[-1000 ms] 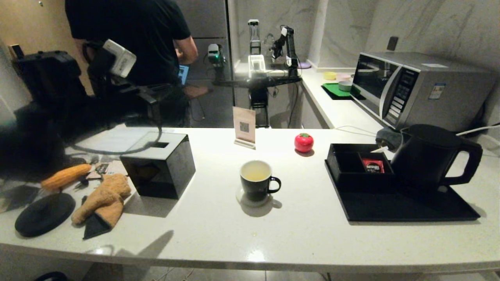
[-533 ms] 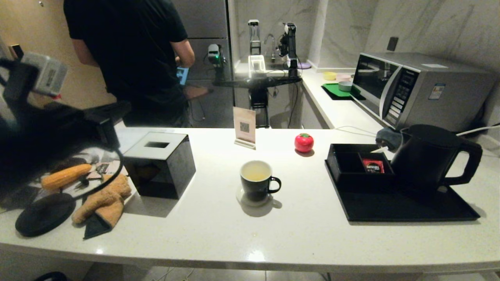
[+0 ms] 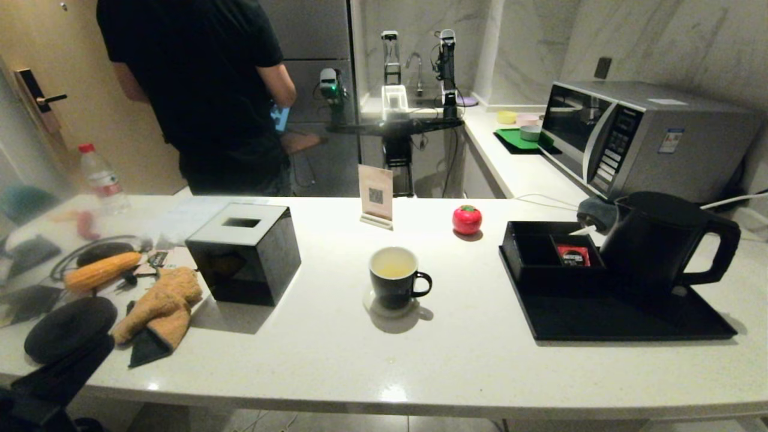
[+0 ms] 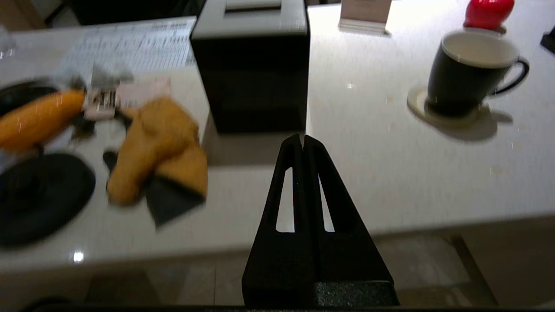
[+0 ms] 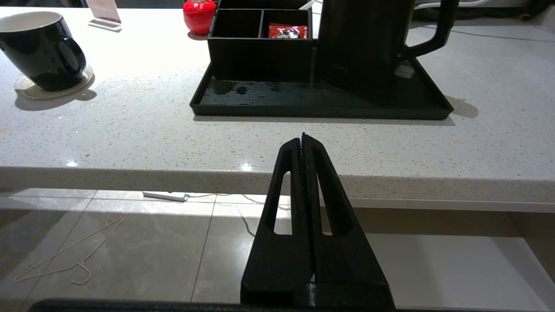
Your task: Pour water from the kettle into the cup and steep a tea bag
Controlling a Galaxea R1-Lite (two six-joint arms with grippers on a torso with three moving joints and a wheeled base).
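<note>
The black cup [image 3: 393,281] stands on a pale coaster mid-counter, with pale yellowish water [image 3: 393,264] in its white inside. The big black kettle [image 3: 657,243] sits on a black tray [image 3: 618,321] at the right. The tea bag cannot be made out in any view. My left gripper [image 4: 302,138] is shut and empty, low by the counter's front left edge, well short of the cup [image 4: 468,73]; its arm [image 3: 54,378] shows in the head view's bottom left corner. My right gripper [image 5: 302,136] is shut and empty, below the counter's front edge, facing the kettle [image 5: 364,39].
A black tissue box [image 3: 243,252], an orange mitt [image 3: 162,306], a corn cob [image 3: 99,270] and a black disc [image 3: 66,327] crowd the left. A red tomato-shaped thing [image 3: 466,219], a sign card [image 3: 375,195], a red sachet [image 3: 572,255] and a microwave [image 3: 636,135] stand behind. A person [image 3: 204,90] stands beyond.
My left arm has swung from high over the counter's left side down to the front left corner, uncovering a water bottle. Cup and kettle have not moved.
</note>
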